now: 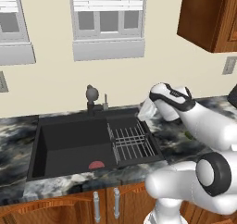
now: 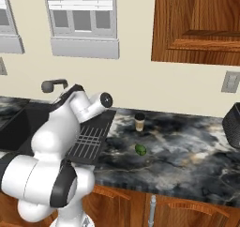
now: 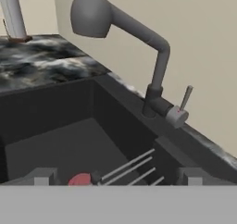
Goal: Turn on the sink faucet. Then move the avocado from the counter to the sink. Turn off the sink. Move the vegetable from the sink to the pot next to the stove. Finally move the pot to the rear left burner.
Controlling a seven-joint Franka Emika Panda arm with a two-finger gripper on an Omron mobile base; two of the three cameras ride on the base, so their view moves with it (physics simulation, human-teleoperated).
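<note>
The dark faucet (image 3: 152,47) stands behind the black sink (image 3: 55,140), its spout head (image 3: 90,15) out over the basin. Its small grey lever (image 3: 185,98) sticks up beside the base, and I see no water running. My gripper (image 3: 116,177) is open, above the sink's right side and aimed at the faucet (image 1: 91,96), with nothing between its fingertips (image 3: 41,177). The green avocado (image 2: 140,149) lies on the marble counter (image 2: 187,146), right of the sink (image 2: 18,123). The stove is out of view. A dark object (image 2: 232,120) at the counter's right edge is cut off; I cannot tell if it is the pot.
A wire rack (image 1: 132,142) lies in the sink's right part, and a red object sits on the basin floor. A brown cup (image 2: 139,122) stands behind the avocado. A wooden cabinet (image 2: 197,24) hangs above the counter. A white cylinder (image 3: 11,12) stands left of the sink.
</note>
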